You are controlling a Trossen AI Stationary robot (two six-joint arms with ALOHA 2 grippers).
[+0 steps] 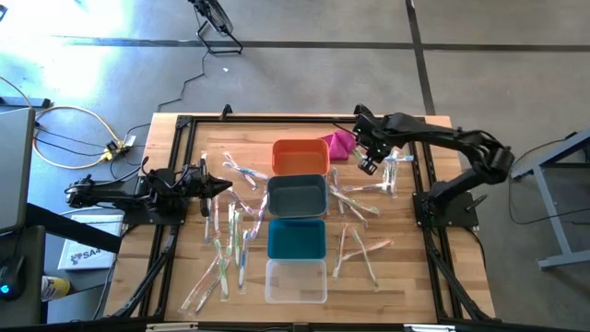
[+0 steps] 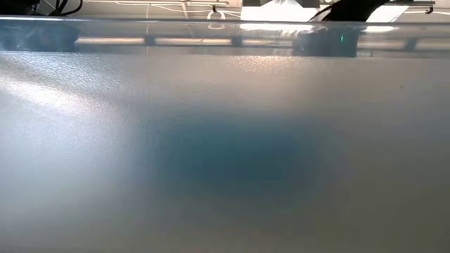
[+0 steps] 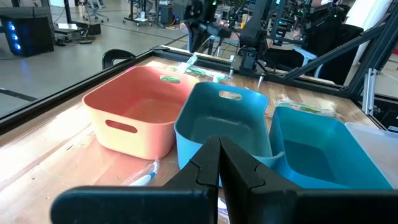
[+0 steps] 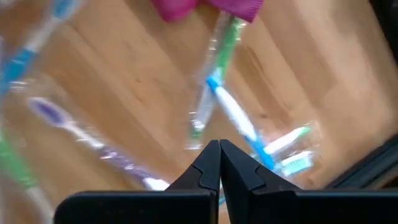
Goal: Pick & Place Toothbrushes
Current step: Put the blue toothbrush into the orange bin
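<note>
Many wrapped toothbrushes lie flat on the wooden table, one scatter left of the bins (image 1: 230,231) and one right of them (image 1: 359,207). My right gripper (image 1: 369,164) is shut and points down above the right scatter, near the magenta cloth (image 1: 341,143). In its wrist view the shut fingertips (image 4: 219,155) hover over a blue-and-white toothbrush (image 4: 233,115), a green one (image 4: 225,43) and a purple one (image 4: 74,130). My left gripper (image 1: 221,187) waits shut and level at the table's left, its tips (image 3: 219,155) facing the bins.
Four bins stand in a row down the table's middle: orange (image 1: 300,157), grey (image 1: 297,196), teal (image 1: 297,238), clear (image 1: 297,279). A black frame (image 1: 184,124) borders the table. The low view is filled by a blurred grey-blue surface close to the lens.
</note>
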